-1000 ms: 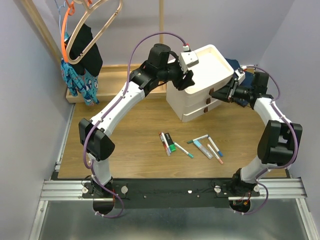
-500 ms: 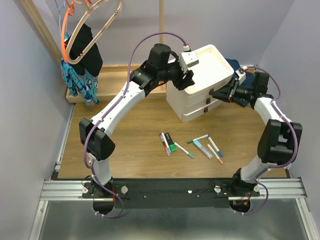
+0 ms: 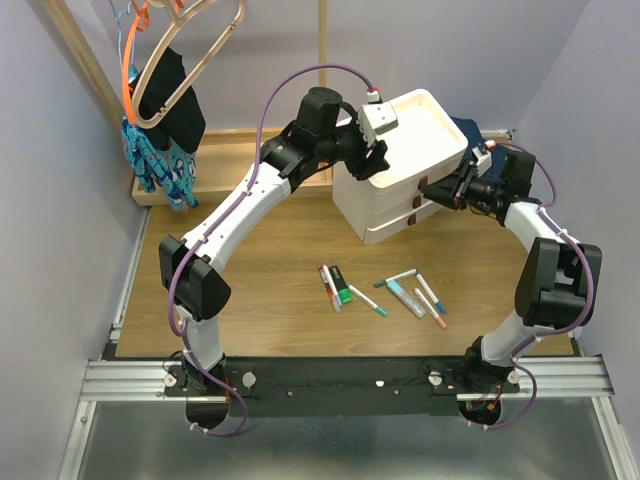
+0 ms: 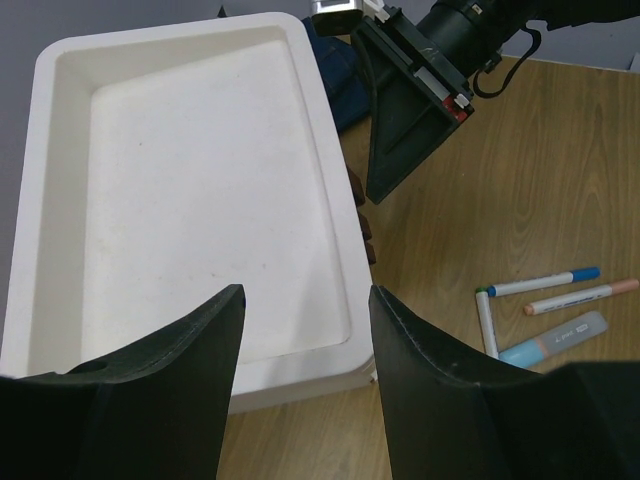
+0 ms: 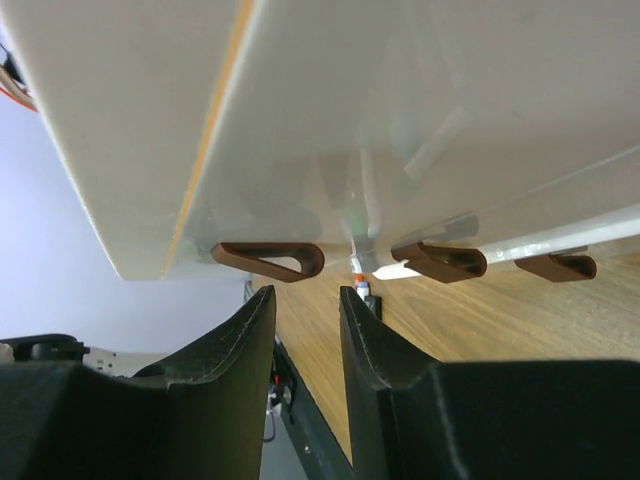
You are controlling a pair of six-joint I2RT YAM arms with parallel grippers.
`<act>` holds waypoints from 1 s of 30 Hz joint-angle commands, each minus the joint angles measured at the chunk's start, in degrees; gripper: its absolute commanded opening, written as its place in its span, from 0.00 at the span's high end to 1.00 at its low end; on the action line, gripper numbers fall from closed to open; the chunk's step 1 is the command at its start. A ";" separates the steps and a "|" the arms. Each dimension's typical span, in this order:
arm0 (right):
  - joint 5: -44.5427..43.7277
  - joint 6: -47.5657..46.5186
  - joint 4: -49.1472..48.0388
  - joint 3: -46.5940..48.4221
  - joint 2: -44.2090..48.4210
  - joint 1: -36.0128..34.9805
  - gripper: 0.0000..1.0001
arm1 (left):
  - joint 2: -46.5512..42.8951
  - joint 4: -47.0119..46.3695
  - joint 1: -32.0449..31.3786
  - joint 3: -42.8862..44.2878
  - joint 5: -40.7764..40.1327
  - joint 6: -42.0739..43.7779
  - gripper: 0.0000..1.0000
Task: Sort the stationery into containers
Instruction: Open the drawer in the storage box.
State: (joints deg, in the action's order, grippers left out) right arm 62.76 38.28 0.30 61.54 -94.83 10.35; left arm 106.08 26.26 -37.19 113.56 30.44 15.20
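Observation:
The white three-drawer unit (image 3: 400, 150) stands at the back right of the table, its shallow tray top (image 4: 190, 180) bare. My left gripper (image 3: 372, 152) hovers open over the tray's near edge (image 4: 305, 312), holding nothing. My right gripper (image 3: 438, 192) sits at the drawer fronts, open by a narrow gap (image 5: 307, 300), just short of the top brown pull tab (image 5: 270, 258). Two more tabs (image 5: 440, 262) show to its right. On the table lie slim markers (image 3: 367, 300), a thick black-and-green marker (image 3: 341, 284) and a pale blue tube (image 3: 406, 298).
A wooden rack base (image 3: 215, 165) with hangers and hanging clothes (image 3: 160, 150) fills the back left. A dark blue cloth (image 3: 468, 130) lies behind the drawer unit. Walls close in on both sides. The arm bases stand on a black rail (image 3: 340, 378) at the near edge.
My right wrist has shifted a little down and left toward the drawer fronts. The left arm and the markers have not moved.

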 commanded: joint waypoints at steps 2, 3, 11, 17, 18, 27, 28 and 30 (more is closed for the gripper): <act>-0.36 3.81 -6.53 -0.72 0.96 0.11 0.62 | 0.70 -0.07 -0.16 1.05 -0.91 0.35 0.38; -0.36 3.82 -6.80 -0.54 0.96 0.11 0.63 | 0.79 -0.07 -0.16 1.05 -0.90 0.36 0.38; -0.71 5.83 -9.34 -1.42 0.17 0.11 0.64 | 1.49 -0.33 -0.25 1.23 -1.08 0.18 0.38; -0.10 7.86 -12.42 -2.47 0.08 0.11 0.69 | 1.76 -0.42 -0.34 1.23 -1.52 0.18 0.38; -0.01 7.95 -13.03 -2.56 -0.01 0.11 0.71 | 1.85 -0.33 -0.34 1.14 -1.52 0.27 0.38; 1.40 9.18 -16.29 -4.85 1.75 0.11 0.97 | 1.85 -0.16 -0.34 1.23 -1.61 0.44 0.38; 1.57 9.09 -16.12 -4.94 2.27 0.11 0.99 | 1.76 -0.16 -0.34 1.14 -1.61 0.62 0.38; 2.10 7.69 -13.85 -4.85 3.15 0.28 0.99 | 1.67 -0.07 -0.34 1.14 -1.69 0.71 0.38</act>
State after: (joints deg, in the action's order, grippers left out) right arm 62.85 47.07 -13.30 57.58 -94.48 10.35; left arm 107.48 26.24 -37.21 113.56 29.98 15.20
